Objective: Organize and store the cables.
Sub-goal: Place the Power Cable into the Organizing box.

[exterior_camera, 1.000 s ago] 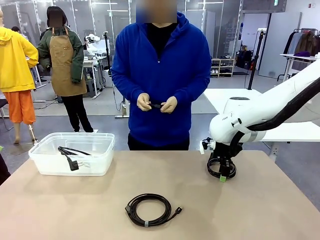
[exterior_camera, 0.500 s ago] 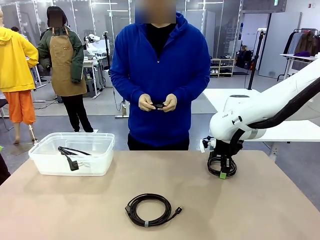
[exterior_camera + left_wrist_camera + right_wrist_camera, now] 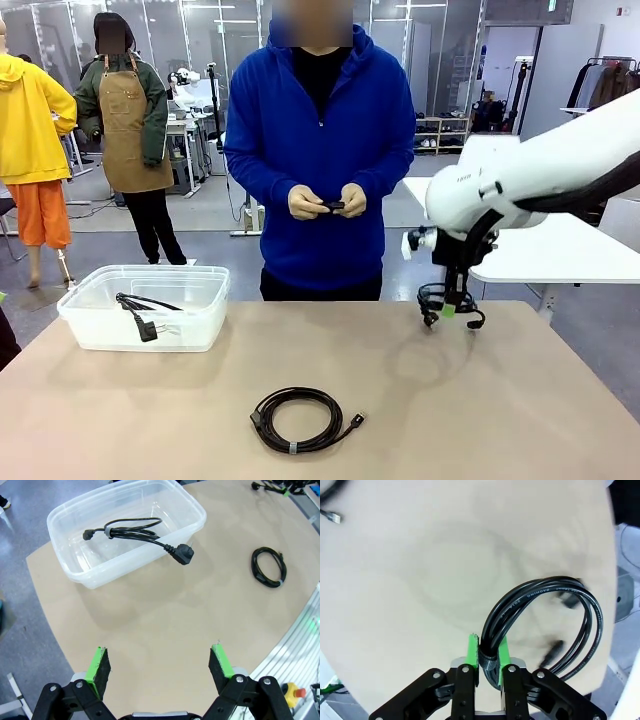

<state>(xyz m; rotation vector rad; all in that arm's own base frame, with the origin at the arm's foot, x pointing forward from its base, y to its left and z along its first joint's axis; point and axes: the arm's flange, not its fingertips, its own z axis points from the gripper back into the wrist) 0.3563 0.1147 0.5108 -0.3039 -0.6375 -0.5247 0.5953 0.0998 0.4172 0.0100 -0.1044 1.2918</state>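
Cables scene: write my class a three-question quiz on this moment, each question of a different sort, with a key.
1. True or false: the right gripper is shut on a coiled cable.
2. Fill in: the left gripper is ____ (open or shut).
3. The power-plug cable lies: A in the right gripper; B in the clear bin; C in the left gripper.
Key: 1 true; 2 open; 3 B.
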